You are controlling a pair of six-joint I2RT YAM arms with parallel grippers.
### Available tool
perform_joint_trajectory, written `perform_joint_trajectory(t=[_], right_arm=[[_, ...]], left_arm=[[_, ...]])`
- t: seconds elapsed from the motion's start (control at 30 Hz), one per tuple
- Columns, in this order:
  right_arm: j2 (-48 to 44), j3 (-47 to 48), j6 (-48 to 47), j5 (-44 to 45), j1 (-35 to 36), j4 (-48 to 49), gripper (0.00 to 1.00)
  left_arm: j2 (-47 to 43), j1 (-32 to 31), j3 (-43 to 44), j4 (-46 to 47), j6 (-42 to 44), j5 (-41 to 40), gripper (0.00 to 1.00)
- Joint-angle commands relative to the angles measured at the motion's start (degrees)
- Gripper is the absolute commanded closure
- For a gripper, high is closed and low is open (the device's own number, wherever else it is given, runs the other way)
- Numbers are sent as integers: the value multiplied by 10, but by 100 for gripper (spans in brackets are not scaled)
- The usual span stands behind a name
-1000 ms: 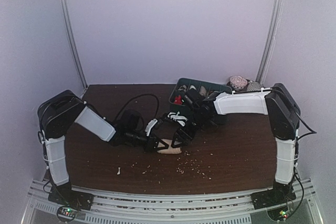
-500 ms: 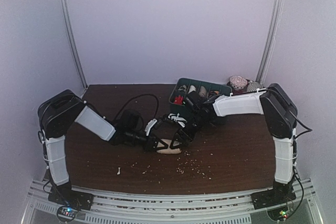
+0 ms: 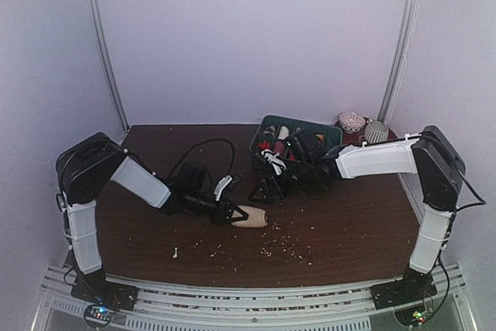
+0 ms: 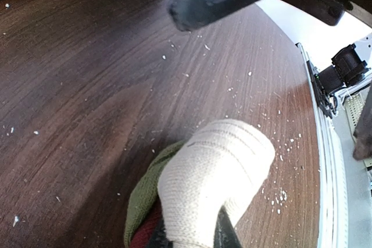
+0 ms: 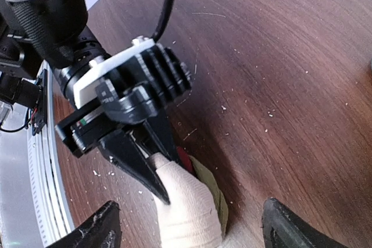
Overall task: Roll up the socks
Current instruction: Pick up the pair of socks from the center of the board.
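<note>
Pinching a cream knitted sock bundle (image 3: 253,216) with olive and maroon edges, the left gripper (image 3: 235,214) held an apparently near-finished roll while the right gripper (image 3: 267,189) hung wide open

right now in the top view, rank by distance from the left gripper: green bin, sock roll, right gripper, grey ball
1. sock roll, in the left gripper
2. right gripper, just behind
3. green bin, rear centre
4. grey ball, rear right
</note>
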Motion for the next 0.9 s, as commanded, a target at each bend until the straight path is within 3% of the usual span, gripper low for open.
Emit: perform_joint_trajectory(t=[0.0, 0.5, 0.87], right_arm=[[39, 13, 42, -19, -2, -12, 16], [107, 27, 21, -40, -18, -35, 16], [105, -37, 46, -137, -4, 13, 24]], left_arm=[[91, 9, -55, -270, 25, -126, 100], [92, 11, -53, -271, 29, -125, 100], [97, 11, -51, -273, 31, -126, 100]])
